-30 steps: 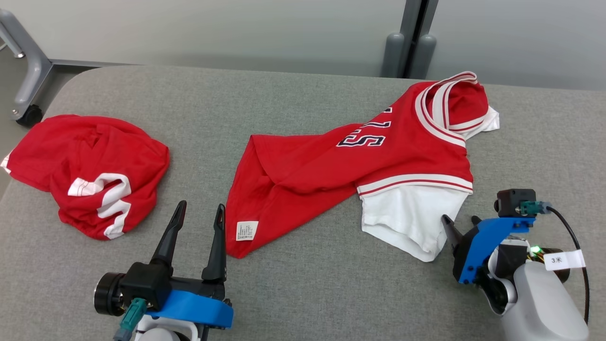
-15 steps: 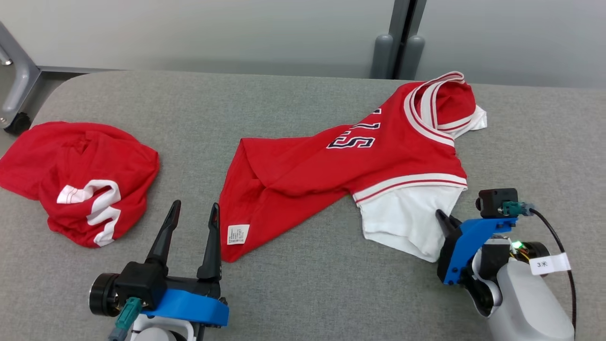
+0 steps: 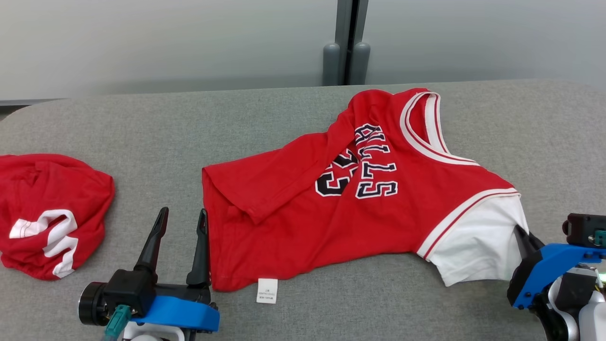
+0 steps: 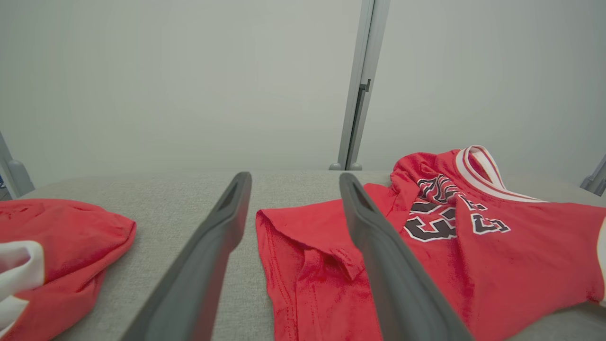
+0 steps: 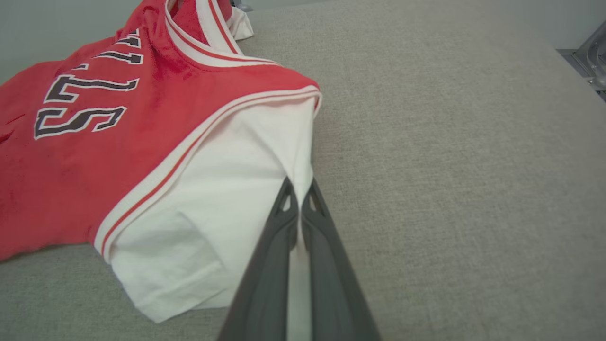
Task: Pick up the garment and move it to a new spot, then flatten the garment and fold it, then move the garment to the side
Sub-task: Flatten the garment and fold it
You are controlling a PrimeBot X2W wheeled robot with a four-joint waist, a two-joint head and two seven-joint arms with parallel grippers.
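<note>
Early stage, by my reading. Jersey (image 3: pixel 331 213) lies right of centre on the tabletop (image 3: pixel 189 123), rumpled, hem (image 3: pixel 213 246) corner turned over; flattening, folding and setting aside all remain. Long axis runs left-right, slightly diagonal: neck (image 3: pixel 421 123) far right, hem near left. Right gripper (image 3: pixel 523 234) jaws clamped on the white sleeve (image 3: pixel 478 246); left gripper (image 3: pixel 183 215) jaws apart, empty, just beside the hem.
</note>
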